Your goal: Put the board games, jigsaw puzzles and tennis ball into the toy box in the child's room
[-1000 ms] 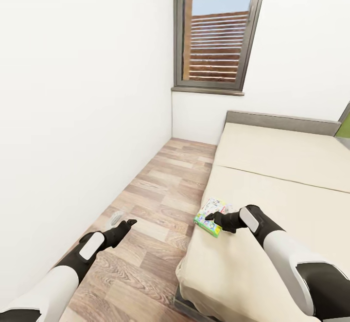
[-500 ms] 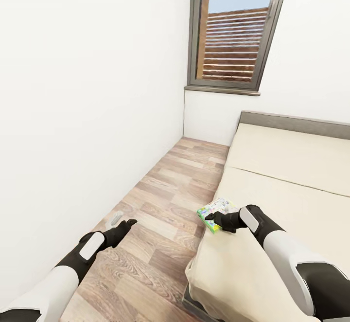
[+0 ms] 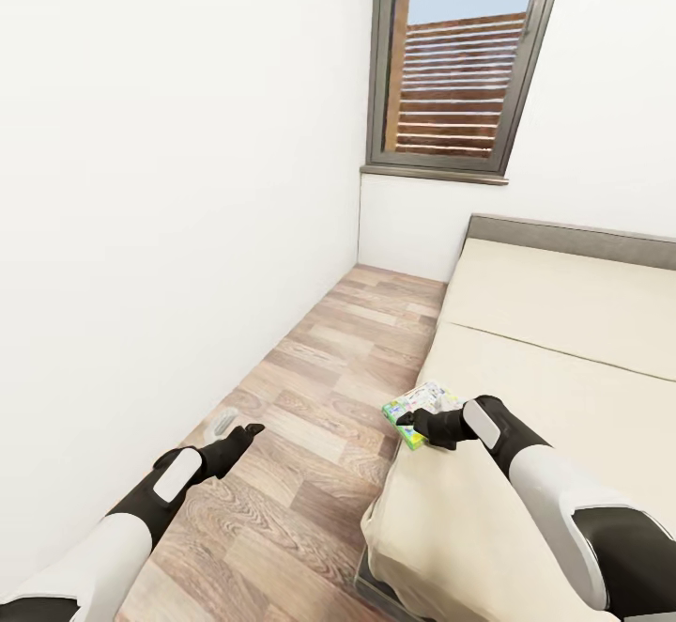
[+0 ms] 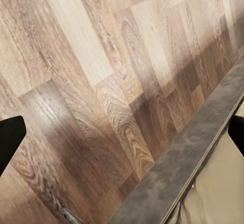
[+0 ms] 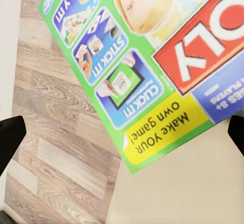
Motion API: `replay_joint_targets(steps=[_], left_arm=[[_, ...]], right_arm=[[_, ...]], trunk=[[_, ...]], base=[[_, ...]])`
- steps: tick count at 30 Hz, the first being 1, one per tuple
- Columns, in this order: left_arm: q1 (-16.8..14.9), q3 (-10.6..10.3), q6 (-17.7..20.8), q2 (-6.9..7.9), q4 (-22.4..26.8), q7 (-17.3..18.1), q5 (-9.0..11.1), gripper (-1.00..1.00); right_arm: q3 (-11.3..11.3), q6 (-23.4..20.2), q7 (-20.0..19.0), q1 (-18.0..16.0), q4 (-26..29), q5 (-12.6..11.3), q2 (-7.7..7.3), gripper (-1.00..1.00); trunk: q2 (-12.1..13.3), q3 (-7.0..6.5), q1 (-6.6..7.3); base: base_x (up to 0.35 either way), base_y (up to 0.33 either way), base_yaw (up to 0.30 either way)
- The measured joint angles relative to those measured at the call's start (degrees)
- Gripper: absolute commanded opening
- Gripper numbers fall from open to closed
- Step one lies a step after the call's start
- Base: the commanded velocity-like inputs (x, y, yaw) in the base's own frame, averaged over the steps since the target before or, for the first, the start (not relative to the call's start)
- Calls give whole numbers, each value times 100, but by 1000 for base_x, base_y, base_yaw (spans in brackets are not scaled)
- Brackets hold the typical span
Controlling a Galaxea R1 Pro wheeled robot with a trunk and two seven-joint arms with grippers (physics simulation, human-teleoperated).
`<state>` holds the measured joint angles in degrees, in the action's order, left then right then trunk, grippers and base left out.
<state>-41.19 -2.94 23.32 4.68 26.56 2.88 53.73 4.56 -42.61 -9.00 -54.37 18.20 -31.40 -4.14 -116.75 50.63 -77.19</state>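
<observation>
Your right gripper (image 3: 409,423) hovers open over the board game (image 3: 420,406) at the bed (image 3: 563,359) edge.

The box overhangs the mattress corner above the floor (image 3: 310,387); a glancing finger could knock it off. Its fingertips seem apart, holding nothing. Your left gripper (image 3: 246,432) hangs empty, probably open.

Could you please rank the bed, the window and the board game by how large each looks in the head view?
1. Bed, the largest area, though the frame crops it.
2. Window, clearly smaller.
3. Board game, by far the smallest, partly hidden behind the right gripper.
</observation>
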Motion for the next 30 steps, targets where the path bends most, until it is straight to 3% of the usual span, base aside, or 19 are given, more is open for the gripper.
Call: replay_joint_targets(steps=[19,30], left_arm=[[0,0,0,0,2,4,0,100],[0,0,0,0,1,219,-3,100]], right_arm=[[-9,-16,18,-1,6,4,-31,100],[-289,-48,40,-1,12,-76,-262,100]], trunk=[[0,1,0],[0,1,0]], base=[[0,0,3],[0,0,0]])
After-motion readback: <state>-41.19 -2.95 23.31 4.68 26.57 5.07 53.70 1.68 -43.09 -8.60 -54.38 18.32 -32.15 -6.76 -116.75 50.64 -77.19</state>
